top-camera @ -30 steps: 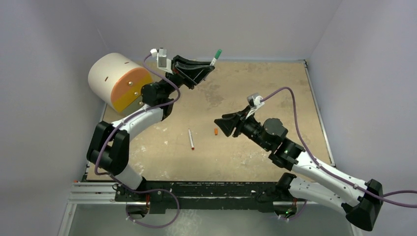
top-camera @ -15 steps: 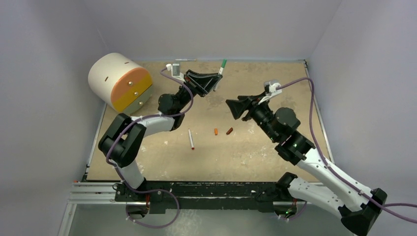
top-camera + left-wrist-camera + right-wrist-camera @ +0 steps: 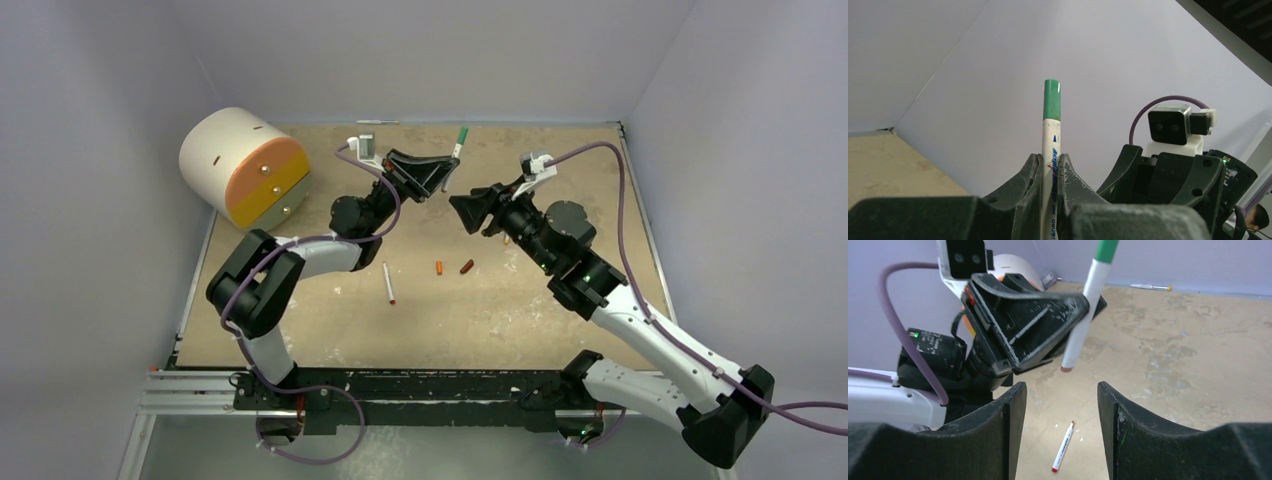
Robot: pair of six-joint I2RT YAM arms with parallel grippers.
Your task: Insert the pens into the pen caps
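My left gripper is raised near the back of the table, shut on a white pen that wears a green cap at its top end. In the right wrist view that pen hangs tilted, its bare lower tip just above and ahead of my open right gripper. My right gripper faces the left one from close by with nothing between its fingers. Flat on the table lie a red-ended pen, an orange cap and a dark red-brown cap.
A large white cylinder with an orange face lies at the back left. Another thin pen rests against the back wall. Purple walls enclose the tan table on three sides.
My right gripper rose higher above the table and swung up toward the left gripper, uncovering the dark cap. The left gripper carried the green-capped pen rightward and lower.
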